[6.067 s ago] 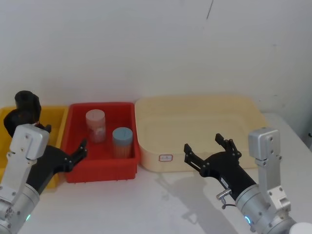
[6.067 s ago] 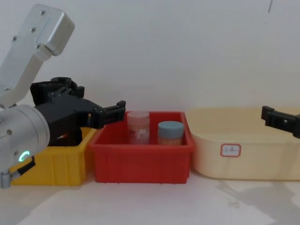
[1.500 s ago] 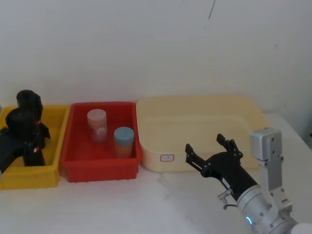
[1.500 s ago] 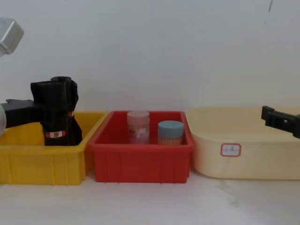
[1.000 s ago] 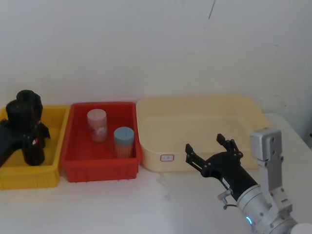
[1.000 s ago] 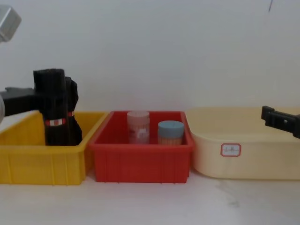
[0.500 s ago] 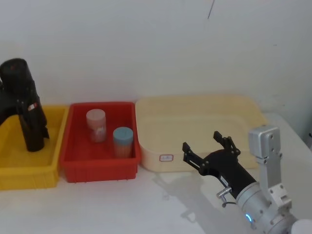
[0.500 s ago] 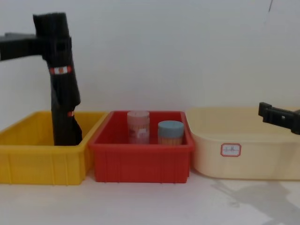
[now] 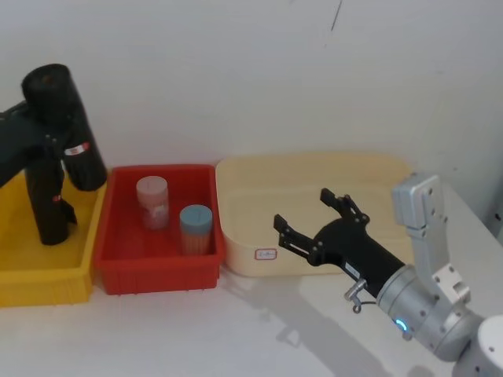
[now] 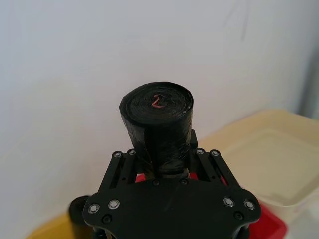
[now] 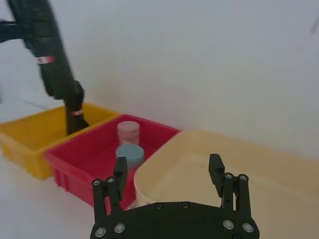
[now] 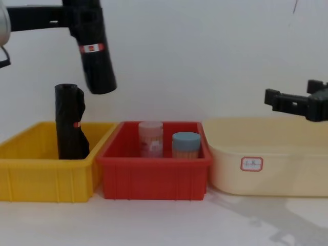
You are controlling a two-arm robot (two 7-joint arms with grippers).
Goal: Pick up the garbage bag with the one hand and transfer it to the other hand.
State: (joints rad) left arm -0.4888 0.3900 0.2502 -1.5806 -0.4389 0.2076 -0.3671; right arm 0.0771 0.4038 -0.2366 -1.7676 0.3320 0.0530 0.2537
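Note:
The garbage bag (image 9: 64,126), a thick black roll with a red-and-white label band, hangs tilted in the air above the yellow bin (image 9: 39,275). My left gripper (image 9: 49,140) is shut on its upper part. The chest view shows the garbage bag (image 12: 95,51) held high by the left gripper (image 12: 72,15), and in the left wrist view the bag (image 10: 157,122) stands between the fingers (image 10: 122,167). My right gripper (image 9: 302,212) is open, hovering over the front of the cream tub (image 9: 314,169), well apart from the bag. The right wrist view shows the right gripper (image 11: 167,169) and, farther off, the bag (image 11: 47,50).
A slimmer black roll (image 9: 47,204) stands upright in the yellow bin. The red bin (image 9: 157,275) in the middle holds a pink-lidded jar (image 9: 152,202) and a blue-lidded jar (image 9: 196,228). White tabletop lies in front of the bins.
My left gripper has lifted the garbage bag higher and to the right, clear of the slimmer roll, and tilted it. My right gripper has risen and moved left.

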